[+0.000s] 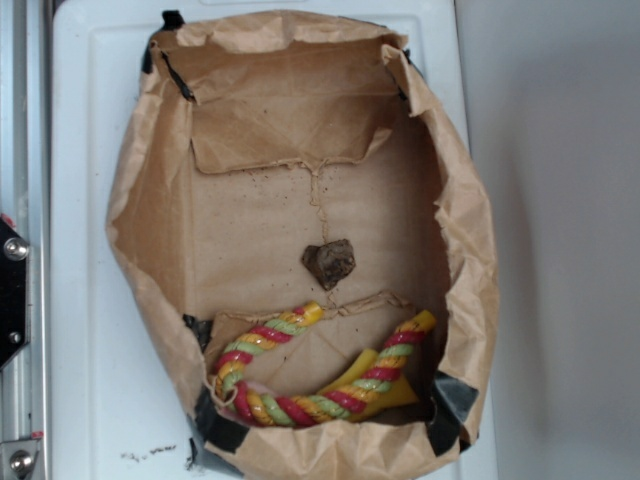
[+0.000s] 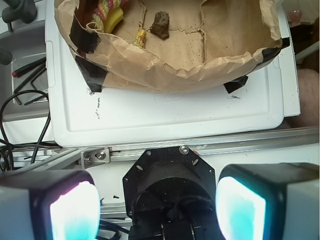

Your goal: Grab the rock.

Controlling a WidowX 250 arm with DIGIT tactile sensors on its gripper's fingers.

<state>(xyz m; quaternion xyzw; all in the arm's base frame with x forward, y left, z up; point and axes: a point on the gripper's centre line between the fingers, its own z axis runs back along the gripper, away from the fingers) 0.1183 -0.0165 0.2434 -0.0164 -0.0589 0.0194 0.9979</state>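
Note:
The rock (image 1: 329,263), a small dark brown-grey angular lump, lies on the floor of an opened brown paper bag (image 1: 150,210), near its middle. In the wrist view the rock (image 2: 160,24) shows at the top, far beyond the gripper. My gripper (image 2: 157,207) is open, its two glowing pads (image 2: 72,212) wide apart at the bottom corners with nothing between them. It hangs over the robot's black base, outside the bag. The gripper does not show in the exterior view.
A red-yellow-green twisted rope toy (image 1: 310,385) curls at the bag's near end, just below the rock. The bag rests on a white tray (image 2: 165,117), held by black tape (image 2: 85,70). A metal rail (image 2: 225,142) and cables (image 2: 20,125) lie by the base.

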